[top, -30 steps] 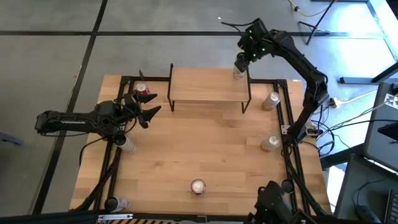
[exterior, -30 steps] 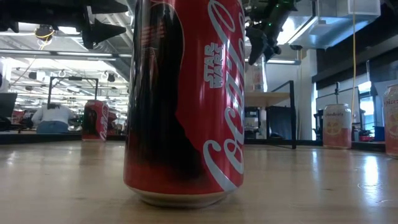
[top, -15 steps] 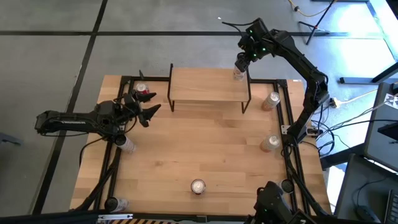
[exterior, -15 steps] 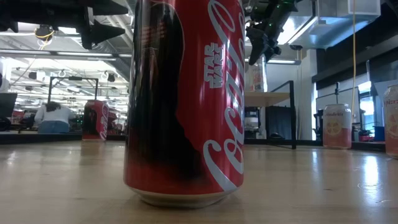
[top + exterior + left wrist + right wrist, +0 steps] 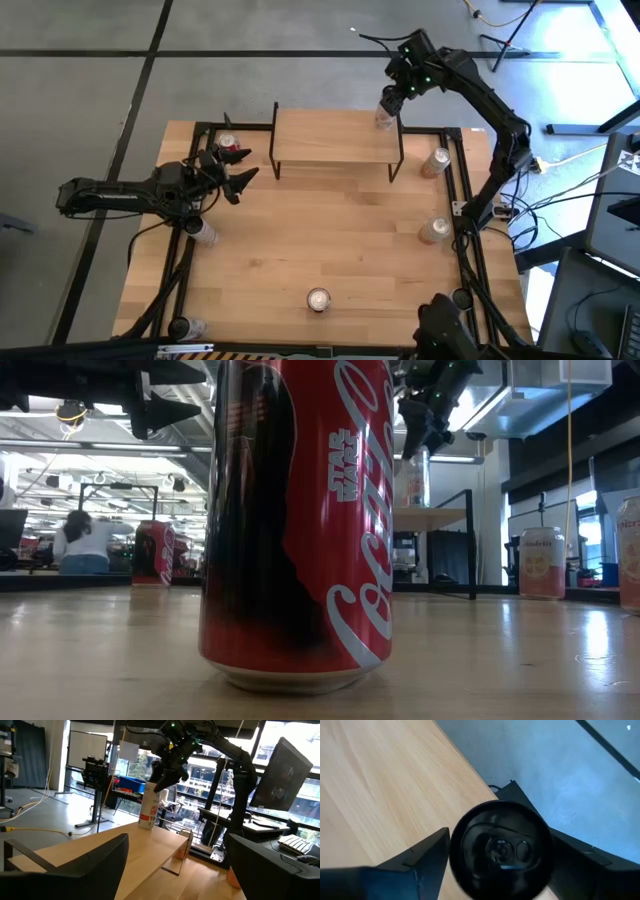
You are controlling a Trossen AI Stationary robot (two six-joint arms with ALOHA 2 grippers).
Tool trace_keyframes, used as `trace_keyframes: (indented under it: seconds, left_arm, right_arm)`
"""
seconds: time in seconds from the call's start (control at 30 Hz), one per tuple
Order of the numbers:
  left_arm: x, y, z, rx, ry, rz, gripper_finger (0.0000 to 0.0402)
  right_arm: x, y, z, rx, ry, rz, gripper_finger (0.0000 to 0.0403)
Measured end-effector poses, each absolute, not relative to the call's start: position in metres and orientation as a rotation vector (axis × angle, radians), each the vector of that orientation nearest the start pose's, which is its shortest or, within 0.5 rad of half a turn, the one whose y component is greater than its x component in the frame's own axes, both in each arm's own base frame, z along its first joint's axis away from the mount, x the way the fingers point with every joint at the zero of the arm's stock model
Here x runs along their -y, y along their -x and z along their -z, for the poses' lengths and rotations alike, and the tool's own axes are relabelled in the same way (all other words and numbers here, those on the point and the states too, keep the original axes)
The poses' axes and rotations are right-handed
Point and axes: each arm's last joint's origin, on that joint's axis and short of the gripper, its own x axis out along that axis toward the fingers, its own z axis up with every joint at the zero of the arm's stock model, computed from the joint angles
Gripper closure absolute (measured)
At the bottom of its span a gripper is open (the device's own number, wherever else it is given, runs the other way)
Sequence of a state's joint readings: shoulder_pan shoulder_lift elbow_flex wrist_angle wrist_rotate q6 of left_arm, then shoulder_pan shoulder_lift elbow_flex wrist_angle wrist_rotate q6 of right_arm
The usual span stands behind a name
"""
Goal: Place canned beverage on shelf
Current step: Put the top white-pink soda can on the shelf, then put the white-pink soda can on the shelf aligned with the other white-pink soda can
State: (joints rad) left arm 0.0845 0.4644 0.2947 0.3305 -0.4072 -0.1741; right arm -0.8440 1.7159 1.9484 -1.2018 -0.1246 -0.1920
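Note:
A tall white-and-pink can [image 5: 384, 120] stands upright on its base at the far right corner of the shelf [image 5: 335, 138], a low light-wood board on thin black legs at the table's far side. My right gripper [image 5: 391, 100] is right above it, pointing down and open. In the right wrist view its fingers stand on either side of the can's top [image 5: 500, 850]. The left wrist view also shows the can [image 5: 148, 806]. My left gripper [image 5: 237, 172] is open and empty over the table's left side, beside a red can [image 5: 230, 147].
A red Coca-Cola can [image 5: 318, 299] stands near the table's near edge and fills the low view [image 5: 300, 520]. Three cans [image 5: 436, 160] [image 5: 433, 231] stand along the right side and two [image 5: 203, 232] [image 5: 185, 327] along the left. Black rails frame the tabletop.
My right gripper has risen a little over the can, which stays upright on the shelf.

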Motion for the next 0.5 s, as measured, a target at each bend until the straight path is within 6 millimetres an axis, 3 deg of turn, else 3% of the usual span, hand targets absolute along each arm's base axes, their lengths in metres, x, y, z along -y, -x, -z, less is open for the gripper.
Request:
trace_keyframes:
  seconds: [0.33,0.5]
  left_arm:
    - [-0.022,-0.127,-0.255,0.202,0.196,-0.470,0.0076]
    - [-0.022,-0.127,-0.255,0.211,0.214,-0.477,0.0076]
  right_arm:
    - [0.229,-0.208,-0.429,-0.850,-0.228,0.617,0.0103]
    - [0.208,-0.199,-0.452,-0.761,-0.222,0.640,0.0103]
